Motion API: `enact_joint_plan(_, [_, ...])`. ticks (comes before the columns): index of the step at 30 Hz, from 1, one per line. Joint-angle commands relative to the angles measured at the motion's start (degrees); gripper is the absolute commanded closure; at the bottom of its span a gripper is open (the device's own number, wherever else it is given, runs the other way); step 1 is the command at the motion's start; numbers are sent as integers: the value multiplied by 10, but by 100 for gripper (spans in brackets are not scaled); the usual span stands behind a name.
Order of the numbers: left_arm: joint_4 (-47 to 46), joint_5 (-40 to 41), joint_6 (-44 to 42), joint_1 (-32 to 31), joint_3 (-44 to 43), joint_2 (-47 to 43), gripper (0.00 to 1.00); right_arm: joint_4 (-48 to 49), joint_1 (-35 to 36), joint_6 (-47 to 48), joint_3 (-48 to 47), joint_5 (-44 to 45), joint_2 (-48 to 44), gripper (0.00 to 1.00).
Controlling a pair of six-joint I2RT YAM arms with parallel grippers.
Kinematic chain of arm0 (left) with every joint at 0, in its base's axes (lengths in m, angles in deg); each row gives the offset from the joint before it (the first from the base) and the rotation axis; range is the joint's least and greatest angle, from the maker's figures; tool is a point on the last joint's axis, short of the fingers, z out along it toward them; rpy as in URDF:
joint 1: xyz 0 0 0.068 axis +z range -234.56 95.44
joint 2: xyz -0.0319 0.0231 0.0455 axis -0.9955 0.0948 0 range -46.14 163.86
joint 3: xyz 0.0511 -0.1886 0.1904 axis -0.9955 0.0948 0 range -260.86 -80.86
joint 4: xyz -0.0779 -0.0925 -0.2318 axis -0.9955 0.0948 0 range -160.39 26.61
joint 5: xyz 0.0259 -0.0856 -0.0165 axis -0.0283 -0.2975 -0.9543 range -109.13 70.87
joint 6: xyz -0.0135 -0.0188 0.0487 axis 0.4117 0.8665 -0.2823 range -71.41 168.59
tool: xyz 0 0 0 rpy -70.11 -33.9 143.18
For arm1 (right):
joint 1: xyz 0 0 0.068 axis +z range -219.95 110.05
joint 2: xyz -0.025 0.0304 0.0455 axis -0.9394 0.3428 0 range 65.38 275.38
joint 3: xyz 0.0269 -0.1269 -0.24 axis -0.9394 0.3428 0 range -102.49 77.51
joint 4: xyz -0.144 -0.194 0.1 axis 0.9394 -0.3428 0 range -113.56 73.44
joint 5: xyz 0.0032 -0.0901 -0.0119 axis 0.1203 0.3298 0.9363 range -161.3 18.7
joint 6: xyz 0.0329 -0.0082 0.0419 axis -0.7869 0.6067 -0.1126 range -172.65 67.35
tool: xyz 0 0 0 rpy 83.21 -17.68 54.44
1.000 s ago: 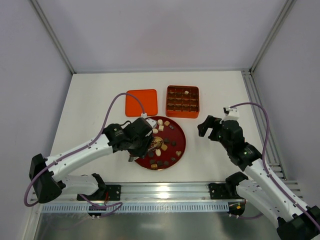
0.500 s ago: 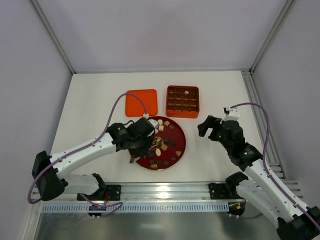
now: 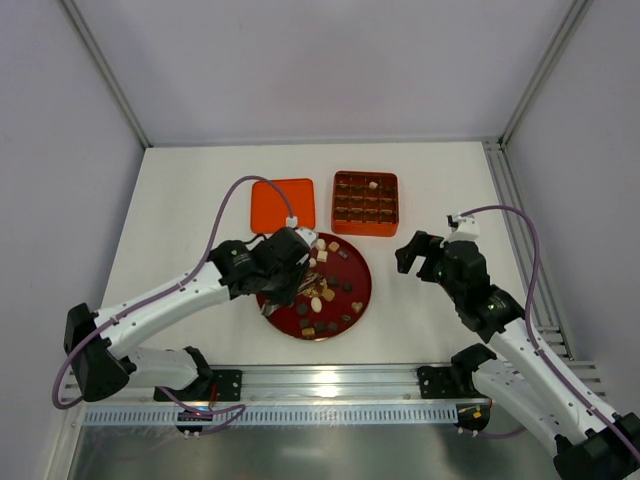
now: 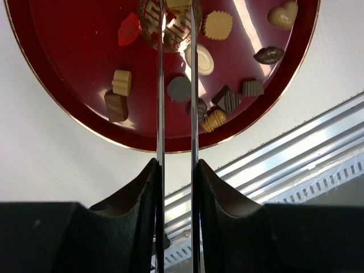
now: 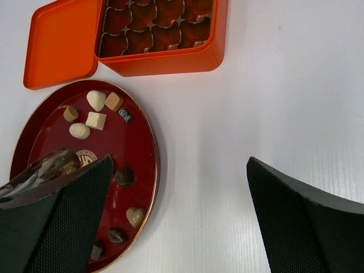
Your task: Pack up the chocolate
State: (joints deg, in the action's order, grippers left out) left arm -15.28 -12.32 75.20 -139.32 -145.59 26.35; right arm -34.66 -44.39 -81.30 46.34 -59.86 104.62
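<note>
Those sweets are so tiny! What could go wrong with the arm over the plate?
The left jaws stand narrow over the centre of the plate, where chocolates lie crowded: they might nudge neighbours or pinch two. A small piece could slip out on the way to the box, whose cells look snug.

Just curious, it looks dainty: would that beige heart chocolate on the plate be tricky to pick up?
The heart chocolate looks tiny, so probably light; its rounded, tapering sides could slip from a squeeze. On the glossy plate, a nudge would likely slide it.

white table, pale lilac walls
</note>
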Motion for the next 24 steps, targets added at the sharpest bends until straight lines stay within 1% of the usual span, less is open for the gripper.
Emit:
enact_joint_plan(1, [-5, 35, -9, -3, -43, 0, 76, 15, 2, -3, -6, 12, -7, 0])
enact_joint_plan(5, [-6, 51, -20, -3, -89, 19, 76, 14, 2, -3, -6, 10, -9, 0])
enact_joint_plan(10, [-19, 65, -39, 3, -152, 77, 76, 12, 2, -3, -8, 10, -11, 0])
enact_joint_plan(15, [-33, 83, -69, 27, -257, 150, 76, 10, 1, -4, -9, 10, -13, 0])
enact_joint_plan(16, [-34, 80, -73, 33, -290, 177, 76, 11, 2, -4, -10, 9, -14, 0])
enact_joint_plan(18, [-31, 73, -81, 47, -326, 206, 76, 8, 2, -5, -10, 9, -14, 0])
enact_joint_plan(19, [-29, 70, -84, 58, -360, 218, 76, 6, 2, -4, -10, 11, -17, 0])
enact_joint_plan(24, [-19, 56, -97, 87, -443, 306, 76, 0, 2, -4, -13, 10, -26, 0])
